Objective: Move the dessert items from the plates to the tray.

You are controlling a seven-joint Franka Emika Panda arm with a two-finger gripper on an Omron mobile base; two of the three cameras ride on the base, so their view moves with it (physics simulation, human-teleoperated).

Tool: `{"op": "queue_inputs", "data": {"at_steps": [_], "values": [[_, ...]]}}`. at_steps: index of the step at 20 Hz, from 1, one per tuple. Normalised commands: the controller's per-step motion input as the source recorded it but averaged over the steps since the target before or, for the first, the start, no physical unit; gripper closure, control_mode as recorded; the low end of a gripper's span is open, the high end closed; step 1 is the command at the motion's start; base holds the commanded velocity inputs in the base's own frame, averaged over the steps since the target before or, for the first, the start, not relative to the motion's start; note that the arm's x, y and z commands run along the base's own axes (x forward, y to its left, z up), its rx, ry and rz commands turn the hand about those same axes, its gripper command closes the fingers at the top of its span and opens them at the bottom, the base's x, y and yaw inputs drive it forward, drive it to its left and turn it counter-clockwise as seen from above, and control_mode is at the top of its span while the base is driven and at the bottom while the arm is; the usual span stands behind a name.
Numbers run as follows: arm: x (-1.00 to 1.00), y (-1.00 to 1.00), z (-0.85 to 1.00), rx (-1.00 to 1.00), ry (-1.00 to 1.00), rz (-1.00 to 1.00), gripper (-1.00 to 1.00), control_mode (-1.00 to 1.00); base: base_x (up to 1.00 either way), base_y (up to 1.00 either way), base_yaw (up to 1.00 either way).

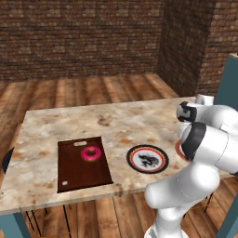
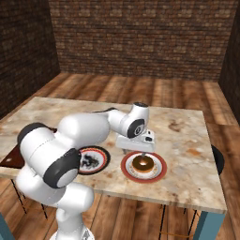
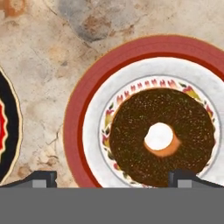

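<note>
The marble table (image 1: 107, 121) spans the middle of both base views, a brick wall behind it. On it, left of centre in the left base view, lies the dark brown tray (image 1: 83, 174), with the pink doughnut (image 1: 91, 153) resting near its far end by the handle slot. Just right of the tray in that view sits the black-rimmed plate (image 1: 148, 159), bare of any dessert; in the right base view it lies partly behind the arm, at centre left. The red-rimmed plate (image 2: 143, 167) sits beside it, low in the centre of the right base view, and carries the brown doughnut (image 2: 143, 162) at its middle. In the hand view this doughnut lies right of centre, on a plate with a small flowered ring inside the red band. The gripper (image 2: 140, 154) hangs above and to one side of the brown doughnut, fingers (image 3: 41, 178) spread wide at the bottom corners of the hand view, holding nothing and touching nothing.
</note>
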Motion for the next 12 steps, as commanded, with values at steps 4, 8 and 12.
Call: {"op": "queue_inputs", "data": {"at_steps": [4,8,12], "values": [[0.13,-0.14,-0.11,0.00,0.00,0.00,-1.00,-1.00,0.00,0.00,0.00],[0.03,-0.03,-0.04,0.00,0.00,0.00,-1.00,-1.00,0.00,0.00,0.00],[0.00,0.00,-0.09,0.00,0.00,0.00,-1.00,-1.00,0.00,0.00,0.00]]}}
